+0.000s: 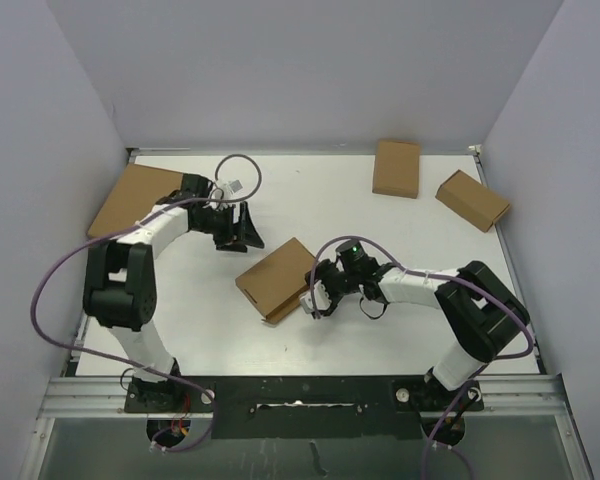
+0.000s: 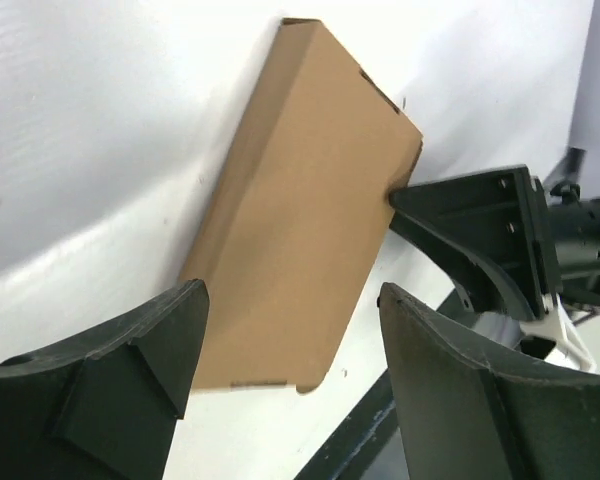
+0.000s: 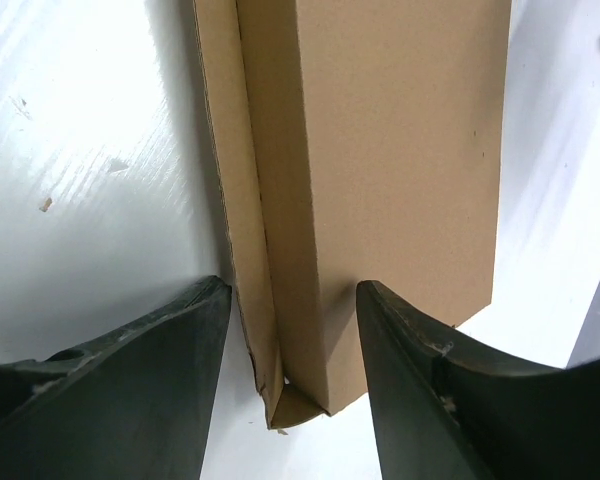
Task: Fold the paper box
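The paper box is brown cardboard and lies flat and closed on the white table near the middle. My right gripper is at its near right edge. In the right wrist view the open jaws straddle the box's side wall, with a thin flap standing out beside it. The lid fills the top of that view. My left gripper is open and empty, apart from the box at its back left. In the left wrist view the box lies beyond the fingers, and the right gripper touches its far corner.
A larger brown box lies at the back left under the left arm. Two smaller brown boxes lie at the back right. Grey walls close in the table on three sides. A metal rail runs along the near edge.
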Controlling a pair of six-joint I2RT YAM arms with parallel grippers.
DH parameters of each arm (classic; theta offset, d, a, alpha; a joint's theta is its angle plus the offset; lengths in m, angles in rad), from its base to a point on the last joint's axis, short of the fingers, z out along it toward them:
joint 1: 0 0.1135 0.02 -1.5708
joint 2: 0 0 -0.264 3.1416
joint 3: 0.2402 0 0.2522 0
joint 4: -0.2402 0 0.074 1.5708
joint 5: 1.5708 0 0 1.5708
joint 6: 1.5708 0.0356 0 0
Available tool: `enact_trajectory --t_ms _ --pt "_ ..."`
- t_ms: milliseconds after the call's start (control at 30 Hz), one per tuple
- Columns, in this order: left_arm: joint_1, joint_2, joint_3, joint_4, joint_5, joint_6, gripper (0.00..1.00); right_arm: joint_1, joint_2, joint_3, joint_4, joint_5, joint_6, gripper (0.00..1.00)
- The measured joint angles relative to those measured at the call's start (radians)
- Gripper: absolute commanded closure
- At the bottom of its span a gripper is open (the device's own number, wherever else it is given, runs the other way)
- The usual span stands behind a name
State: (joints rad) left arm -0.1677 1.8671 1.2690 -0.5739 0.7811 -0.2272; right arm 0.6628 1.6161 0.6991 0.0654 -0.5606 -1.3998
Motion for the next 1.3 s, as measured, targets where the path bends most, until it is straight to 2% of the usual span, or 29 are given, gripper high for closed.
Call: enact_trajectory --t_ms 133,333,467,567,667,767,867,1067,1300 --pt "-0.001 -0.266 -0.155 0.111 -0.097 -0.042 0.43 0.0 0.006 0.021 -0.034 0.001 0.012 0.47" --pt "-0.048 -0.668 -0.451 0.221 -0.24 -0.223 0.59 -0.003 0.03 0.072 -0.099 -0.002 0.016 0.49" --pt "-0.18 -0.888 -0.621 0.201 -0.373 -0.399 0.62 -0.003 0.033 0.093 -0.135 -0.007 0.013 0.51" --pt "-0.317 -1.057 -0.739 0.19 -0.517 -0.59 0.62 -0.003 0.041 0.108 -0.154 -0.009 0.013 0.52" --pt "-0.515 -1.164 -0.836 0.174 -0.678 -0.794 0.61 -0.002 0.052 0.124 -0.158 -0.011 0.015 0.53" --pt "-0.71 -1.152 -0.87 0.144 -0.853 -0.959 0.61 0.0 0.055 0.131 -0.17 -0.011 0.02 0.53" --pt "-0.827 -1.04 -0.851 0.122 -1.007 -1.089 0.6 0.0 0.063 0.139 -0.172 -0.016 0.021 0.54" --pt "-0.872 -0.788 -0.754 0.108 -1.162 -1.257 0.64 0.0 0.066 0.146 -0.175 -0.018 0.027 0.54" --pt "-0.912 -0.69 -0.684 0.106 -1.262 -1.372 0.72 0.0 0.066 0.148 -0.178 -0.018 0.028 0.55"
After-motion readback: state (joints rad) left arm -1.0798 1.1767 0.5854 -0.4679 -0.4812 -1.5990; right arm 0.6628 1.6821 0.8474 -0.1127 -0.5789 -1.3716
